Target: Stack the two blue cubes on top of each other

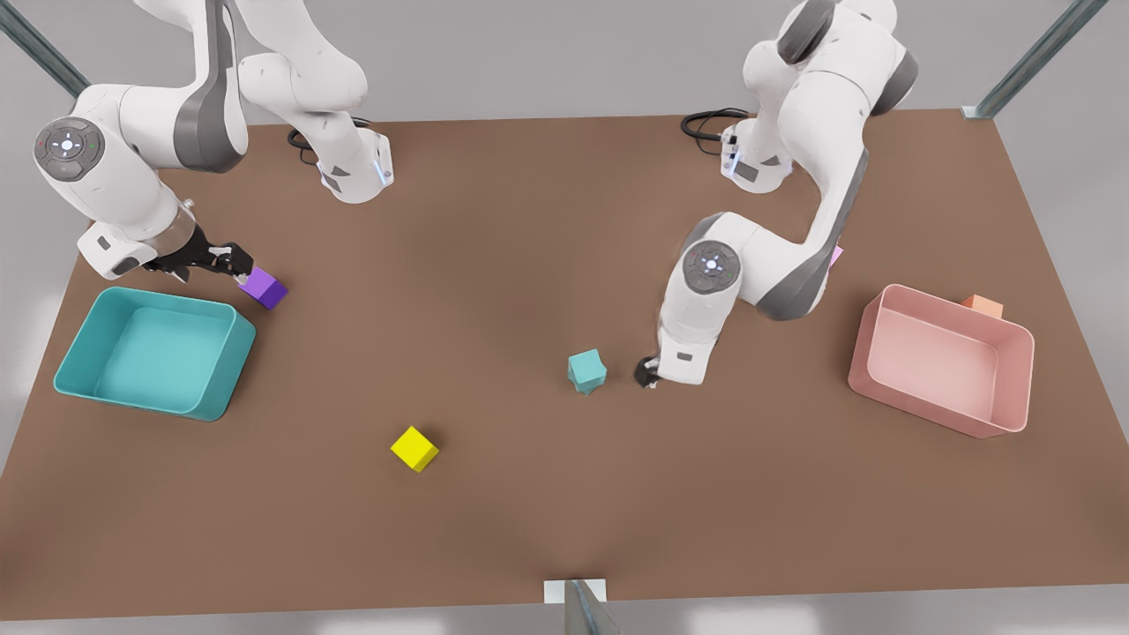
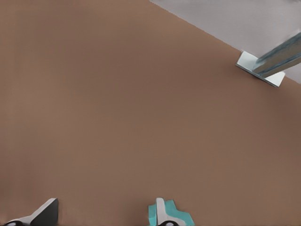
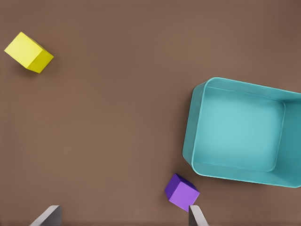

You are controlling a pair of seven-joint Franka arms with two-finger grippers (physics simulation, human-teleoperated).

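Sitting stacked, blue cubes (image 1: 586, 369) | left gripper (image 1: 648, 374) hanging beside, jaws open, empty — risking a clip | right gripper (image 1: 231, 261) at the purple cube, jaws open, empty.

No readable text, labels, brand marks, numbers or signs were found on anything in the three views.
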